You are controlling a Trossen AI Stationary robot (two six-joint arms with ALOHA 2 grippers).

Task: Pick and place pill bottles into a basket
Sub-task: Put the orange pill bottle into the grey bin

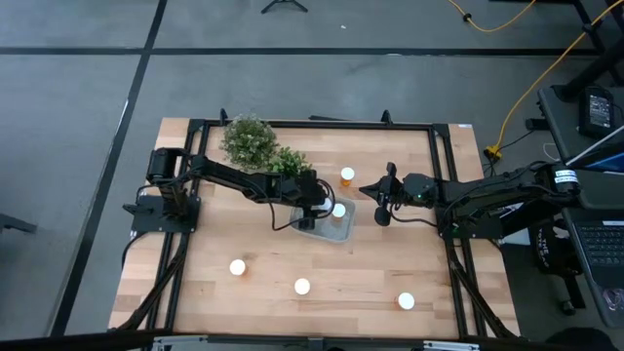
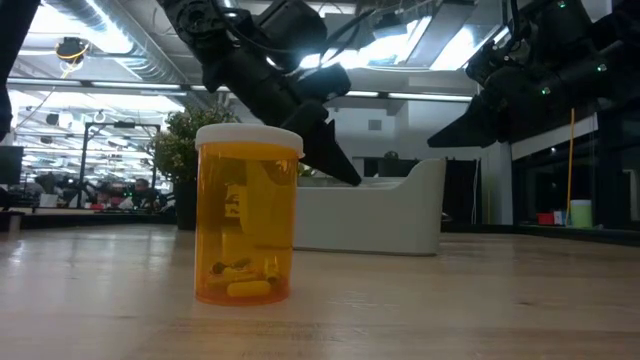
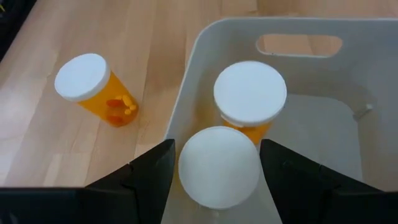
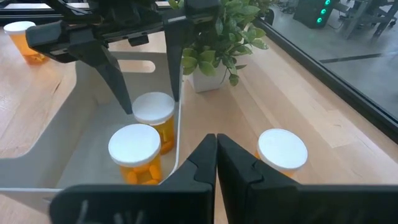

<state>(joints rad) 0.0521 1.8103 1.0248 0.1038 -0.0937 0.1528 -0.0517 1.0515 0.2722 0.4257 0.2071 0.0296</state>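
The pale basket (image 1: 336, 234) stands at the table's middle, with its wall (image 3: 186, 74) in the right part of the left wrist view. Two orange pill bottles with white caps are inside it. One (image 3: 250, 93) stands free on the basket floor. The other (image 3: 219, 165) sits between the fingers of my left gripper (image 1: 314, 208), which reaches in from the table's left. My right gripper (image 1: 375, 192) hangs shut, with nothing in it, just right of the basket (image 4: 37, 143). More bottles stand upright on the table: one beyond the basket (image 1: 347, 175) and three toward the near edge (image 1: 237, 266) (image 1: 302, 287) (image 1: 406, 301). My left gripper has the bottle's white cap (image 3: 186, 168) between its two fingers (image 3: 155, 171), one on each side of the cap's rim. The fingers slant down into the basket from the table's left. The bottle is upright inside the basket; the pictures don't show whether its bottom rests on the floor.
Two bushy green potted plants (image 1: 249, 139) (image 1: 289, 162) stand at the far left, close to my left arm. A black frame (image 1: 444, 175) borders the table. In the low view, one bottle (image 2: 247, 215) stands close in front of the basket (image 2: 370, 215).
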